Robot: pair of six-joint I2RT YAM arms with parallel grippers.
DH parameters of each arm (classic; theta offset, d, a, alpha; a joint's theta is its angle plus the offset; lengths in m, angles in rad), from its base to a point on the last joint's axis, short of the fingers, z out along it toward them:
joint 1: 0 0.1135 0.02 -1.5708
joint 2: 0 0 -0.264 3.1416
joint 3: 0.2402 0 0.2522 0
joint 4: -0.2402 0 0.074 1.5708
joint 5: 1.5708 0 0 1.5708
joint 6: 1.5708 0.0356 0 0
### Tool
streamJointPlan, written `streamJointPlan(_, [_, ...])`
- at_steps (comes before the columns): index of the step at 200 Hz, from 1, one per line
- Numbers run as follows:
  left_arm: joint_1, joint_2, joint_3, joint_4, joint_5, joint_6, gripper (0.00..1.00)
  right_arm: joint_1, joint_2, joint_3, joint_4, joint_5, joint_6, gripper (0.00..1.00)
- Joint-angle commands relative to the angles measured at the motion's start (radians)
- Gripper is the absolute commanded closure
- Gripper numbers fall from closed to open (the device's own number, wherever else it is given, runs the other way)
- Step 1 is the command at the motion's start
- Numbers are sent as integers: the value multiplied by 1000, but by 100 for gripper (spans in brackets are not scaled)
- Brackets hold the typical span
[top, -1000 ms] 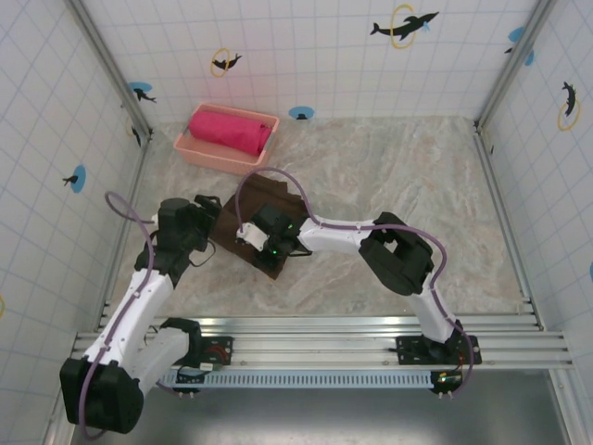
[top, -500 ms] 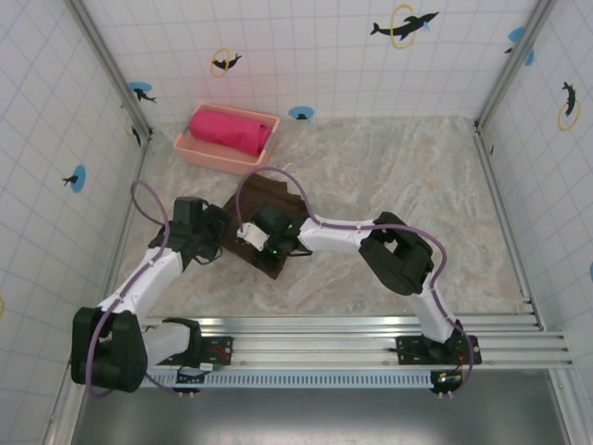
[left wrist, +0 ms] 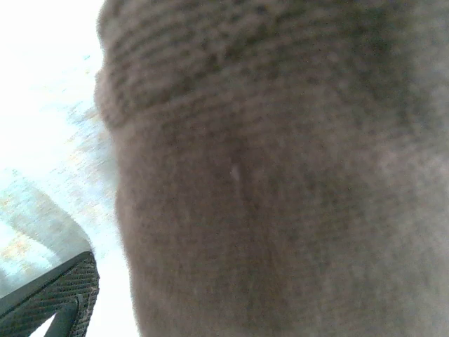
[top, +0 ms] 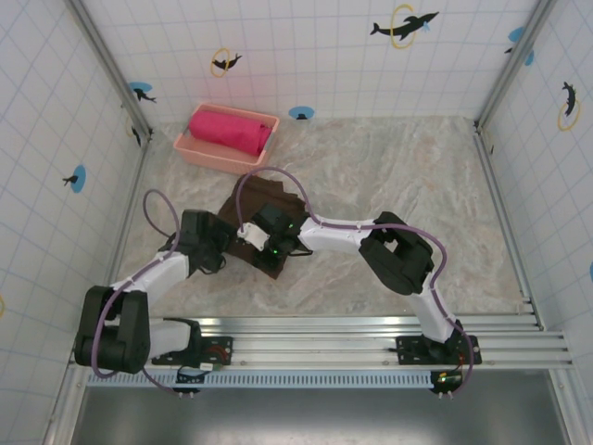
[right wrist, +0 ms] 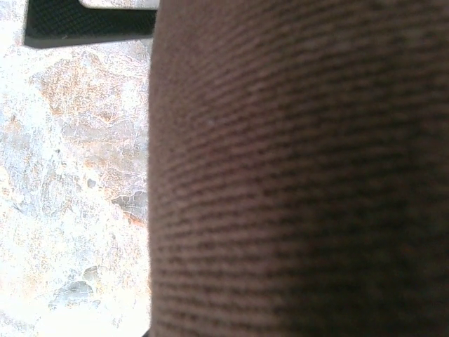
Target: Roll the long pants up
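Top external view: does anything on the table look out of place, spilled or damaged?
Nothing stands out. The long pants lie as a compact brown bundle with the left gripper and right gripper at it; the pink cloth roll sits inside its basket near the far wall.

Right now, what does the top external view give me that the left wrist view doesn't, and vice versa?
Top external adds layout: the long pants mid-table, the left gripper at their left edge, the right gripper over their middle, and a pink basket holding a pink rolled cloth at the far left. Left wrist adds close texture: the knit weave, a ribbed band along the top, one dark fingertip at lower left. Both show the brown pants lying on the pale marbled table.
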Motion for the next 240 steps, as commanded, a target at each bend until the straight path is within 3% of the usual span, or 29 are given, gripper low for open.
streamJointPlan(1, [9, 48, -77, 55, -21, 29, 3, -7, 167, -126, -343, 74, -8, 100])
streamJointPlan(38, [9, 142, -247, 376, -8, 29, 6, -14, 175, -118, -355, 70, -21, 100])
streamJointPlan(69, [8, 284, -286, 532, 17, 29, 12, -16, 177, -129, -359, 69, -30, 100])
streamJointPlan(91, [9, 389, -304, 666, 37, -1, 35, -16, 175, -135, -364, 70, -37, 100])
streamJointPlan(108, [9, 439, -296, 702, 57, -2, 73, -18, 174, -130, -369, 75, -42, 100])
streamJointPlan(116, [7, 447, -285, 683, 65, 7, 100, -21, 171, -129, -370, 75, -44, 100])
streamJointPlan(150, [-14, 400, -234, 488, 46, 36, 100, -35, 166, -117, -379, 76, -51, 100])
streamJointPlan(199, [-25, 397, 16, -64, 61, 162, 100, -64, 96, -144, -391, 110, -77, 100])
streamJointPlan(204, [-25, 417, 42, -117, 64, 175, 100, -68, 84, -153, -389, 118, -79, 94])
streamJointPlan(219, [-27, 487, 103, -222, 76, 208, 100, -74, 28, -175, -385, 162, -75, 62])
streamJointPlan(240, [-43, 516, 203, -400, 43, 219, 100, -74, -77, -186, -393, 230, -60, 41])
